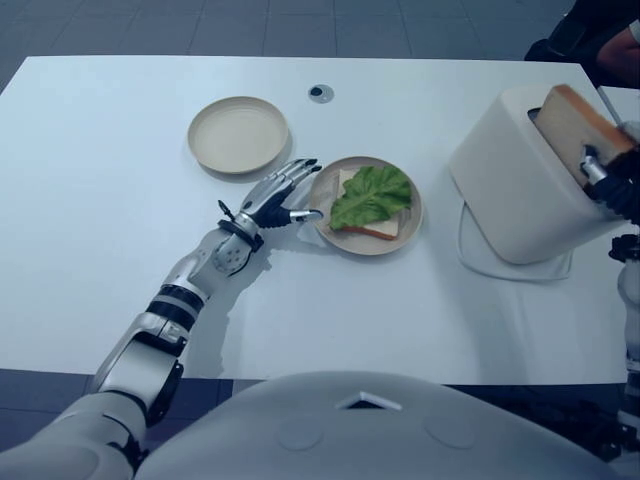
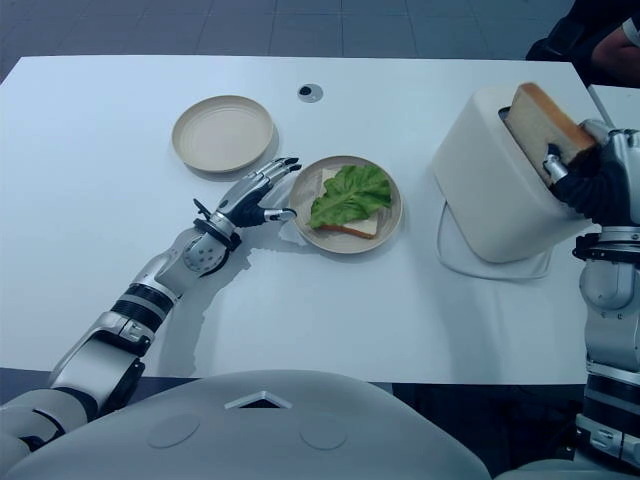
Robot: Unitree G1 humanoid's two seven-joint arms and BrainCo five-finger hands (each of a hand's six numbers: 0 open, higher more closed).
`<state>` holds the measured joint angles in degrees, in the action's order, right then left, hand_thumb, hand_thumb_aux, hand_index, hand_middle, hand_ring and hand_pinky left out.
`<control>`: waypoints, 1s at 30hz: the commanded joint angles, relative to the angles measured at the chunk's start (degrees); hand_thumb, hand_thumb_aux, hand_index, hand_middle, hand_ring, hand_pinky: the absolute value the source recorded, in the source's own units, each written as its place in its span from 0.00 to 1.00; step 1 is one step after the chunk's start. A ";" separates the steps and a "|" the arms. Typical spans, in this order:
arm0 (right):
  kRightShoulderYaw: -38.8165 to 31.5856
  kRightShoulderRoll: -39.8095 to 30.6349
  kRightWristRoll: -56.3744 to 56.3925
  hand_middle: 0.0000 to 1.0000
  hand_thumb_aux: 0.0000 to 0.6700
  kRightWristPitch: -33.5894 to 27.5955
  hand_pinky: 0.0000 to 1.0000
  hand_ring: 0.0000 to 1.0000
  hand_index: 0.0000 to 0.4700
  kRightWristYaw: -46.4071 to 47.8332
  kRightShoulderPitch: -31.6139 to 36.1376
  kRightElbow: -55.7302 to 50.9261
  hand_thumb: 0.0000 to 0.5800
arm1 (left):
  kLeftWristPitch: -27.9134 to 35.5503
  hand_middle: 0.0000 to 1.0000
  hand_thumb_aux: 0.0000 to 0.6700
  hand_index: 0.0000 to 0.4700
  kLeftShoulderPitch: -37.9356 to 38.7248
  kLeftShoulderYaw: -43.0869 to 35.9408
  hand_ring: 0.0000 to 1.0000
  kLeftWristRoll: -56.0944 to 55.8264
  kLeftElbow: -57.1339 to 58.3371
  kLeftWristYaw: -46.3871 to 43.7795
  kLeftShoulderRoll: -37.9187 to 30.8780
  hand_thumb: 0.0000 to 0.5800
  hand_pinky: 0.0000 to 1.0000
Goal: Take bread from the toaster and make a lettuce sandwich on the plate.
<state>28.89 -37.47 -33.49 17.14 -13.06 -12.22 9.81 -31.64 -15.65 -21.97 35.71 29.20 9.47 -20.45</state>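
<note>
table [image 1: 100, 200]: white top, carries everything below.
left hand [image 1: 272, 198]: just left of the plate, forearm running back toward the table's near-left edge. Fingers stretched out and slightly spread, gripping nothing. Thumb tip is at the plate's left rim; touching or a hair off, can't tell.
plate [image 1: 412, 222]: round, tan, mid-table. Reference for all positions here.
base slice [image 1: 385, 229]: white bread lying flat on the plate, its near-right corner showing from under the leaf.
lettuce [image 1: 372, 193]: green leaf on the base slice, covers most of it, stays inside the plate rim. It is the top layer of the stack.
cord [image 1: 462, 245]: thin loop on the table right of the plate, curving round the toaster's near side.
toaster [image 1: 510, 190]: white, rounded, right of the plate, strip of bare table between them. Flat or tipped: can't tell.
toast [image 1: 575, 125]: second slice, the task's thing. Sticks up out of the toaster slot, tilted, crust edge on top, most of it clear of the slot. Right of the plate, well apart from it.
right hand [image 2: 590, 180]: far right of the plate, at the toaster's right side. Fingers closed on the toast's lower right edge.
dish [image 1: 238, 134]: tan, nothing in it, beyond and left of the plate, near it but not touching; just past the left hand's fingertips.
grommet [image 1: 320, 93]: small dark round hole in the table, beyond the plate, slightly left.
</note>
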 commanded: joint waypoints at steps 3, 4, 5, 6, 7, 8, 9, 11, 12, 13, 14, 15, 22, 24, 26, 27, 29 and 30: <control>2.10 6.19 15.56 1.00 1.00 9.29 1.00 1.00 1.00 -7.79 10.22 13.08 1.00 | -0.78 0.00 0.07 0.07 -0.08 2.01 0.00 -2.59 1.95 1.11 0.76 0.14 0.00; -2.46 7.06 21.50 1.00 1.00 8.89 1.00 1.00 1.00 -3.78 10.84 14.06 1.00 | -1.12 0.00 0.09 0.09 -0.28 2.46 0.00 -2.97 2.11 1.60 0.96 0.17 0.00; -7.58 7.93 26.17 1.00 1.00 8.24 1.00 1.00 1.00 0.38 11.38 13.81 1.00 | -1.54 0.00 0.09 0.09 -0.52 2.81 0.00 -3.31 2.28 2.09 1.20 0.18 0.00; -12.63 8.87 29.54 1.00 1.00 7.78 1.00 1.00 1.00 4.36 11.90 12.63 1.00 | -1.88 0.00 0.07 0.07 -0.72 3.09 0.00 -3.54 2.28 2.51 1.47 0.14 0.00; -16.09 9.83 32.33 1.00 1.00 6.87 1.00 1.00 1.00 7.39 12.49 11.53 1.00 | -2.11 0.00 0.07 0.07 -0.91 3.22 0.00 -3.67 2.29 2.76 1.67 0.14 0.00; -19.19 10.88 35.22 1.00 1.00 5.44 1.00 1.00 1.00 10.52 13.48 10.07 1.00 | -2.27 0.00 0.07 0.07 -1.06 3.36 0.00 -3.74 2.31 3.04 1.78 0.14 0.00; -21.87 11.86 37.89 1.00 1.00 3.56 1.00 1.00 1.00 13.64 14.50 8.66 1.00 | -2.39 0.00 0.07 0.07 -1.15 3.55 0.00 -3.81 2.31 3.32 1.83 0.14 0.00; -27.07 12.86 41.39 1.00 1.00 -1.07 1.00 1.00 1.00 20.57 15.90 4.89 1.00 | -2.71 0.00 0.05 0.05 -1.29 4.18 0.00 -4.04 2.02 3.74 1.65 0.10 0.00; -28.77 12.76 42.20 1.00 1.00 -3.07 1.00 1.00 1.00 24.05 16.35 1.76 1.00 | -3.02 0.00 0.04 0.04 -1.19 4.67 0.00 -4.20 1.60 4.02 1.35 0.07 0.00; -29.96 12.37 43.98 1.00 1.00 -4.42 1.00 1.00 1.00 28.14 16.59 -1.09 1.00 | -3.42 0.00 0.01 0.01 -0.99 5.13 0.00 -4.26 1.20 4.31 0.97 0.02 0.00; -30.58 11.85 44.37 1.00 1.00 -5.17 1.00 1.00 1.00 31.19 17.16 -4.45 1.00 | -3.67 0.00 0.00 0.00 -0.66 5.70 0.00 -4.28 0.67 4.61 0.44 0.00 0.00; -30.90 11.43 45.13 1.00 1.00 -5.45 1.00 1.00 1.00 34.53 17.71 -7.46 1.00 | -3.91 0.00 0.00 0.00 -0.38 6.23 0.00 -4.37 0.26 4.84 -0.07 0.00 0.00; -32.14 9.49 40.80 1.00 1.00 -4.06 1.00 1.00 1.00 44.38 26.74 -25.51 1.00 | -4.90 0.00 0.00 0.00 0.93 7.87 0.00 -3.94 -1.88 4.39 -2.82 0.00 0.00; -32.96 9.39 39.05 1.00 1.00 -3.43 1.00 1.00 1.00 45.47 27.98 -27.62 1.00 | -6.39 0.00 0.00 0.00 1.41 7.36 0.00 -2.92 -3.50 4.21 -3.68 0.00 0.00; -34.35 9.08 36.30 1.00 1.00 -2.45 1.00 1.00 1.00 46.11 28.47 -29.46 1.00 | -8.67 0.00 0.00 0.00 1.70 6.05 0.00 -1.15 -6.17 3.71 -4.51 0.00 0.00; -34.92 8.93 35.06 1.00 1.00 -1.94 1.00 1.00 1.00 46.23 28.57 -30.24 1.00 | -9.55 0.00 0.00 0.00 1.79 5.38 0.00 -0.40 -7.50 3.27 -4.76 0.00 0.00; -36.67 8.56 30.96 1.00 1.00 -0.23 1.00 1.00 1.00 45.32 29.28 -33.35 1.00 | -11.01 0.00 0.00 0.00 1.53 3.74 0.00 1.30 -9.38 2.15 -5.12 0.00 0.00; -37.48 8.50 29.13 1.00 1.00 0.57 1.00 1.00 1.00 44.84 29.82 -35.23 1.00 | -11.69 0.00 0.00 0.00 1.10 2.55 0.00 2.84 -9.60 1.69 -5.20 0.00 0.00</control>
<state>-6.86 -28.37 -0.80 16.72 32.06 16.65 -22.49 -42.50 -14.35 -17.71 36.26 20.21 12.40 -24.82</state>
